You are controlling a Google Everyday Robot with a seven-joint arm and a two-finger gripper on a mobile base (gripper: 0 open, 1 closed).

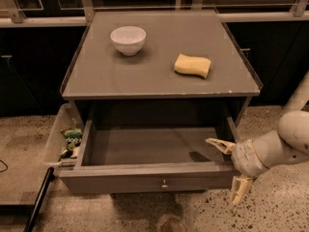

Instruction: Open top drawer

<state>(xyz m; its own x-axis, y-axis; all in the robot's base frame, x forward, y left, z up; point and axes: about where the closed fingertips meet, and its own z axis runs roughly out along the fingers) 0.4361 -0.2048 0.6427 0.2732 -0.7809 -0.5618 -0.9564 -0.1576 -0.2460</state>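
The top drawer point(120, 181) of the grey cabinet stands pulled out towards me, and its plain grey inside point(149, 146) holds nothing. Its small round metal knob point(164, 183) sits at the centre of the flat front. My gripper point(229, 168) is at the drawer's front right corner with its fingers spread wide. One fingertip point(217, 144) reaches over the drawer's right side wall. The other point(237, 191) hangs below, beside the front panel. It holds nothing. No other drawers show.
A white bowl point(128, 38) and a yellow sponge point(192, 65) sit on the cabinet top point(159, 81). A clear bin point(57, 134) with a green packet point(73, 135) stands left of the drawer. A black bar point(38, 199) slants at lower left. The floor point(275, 211) is speckled.
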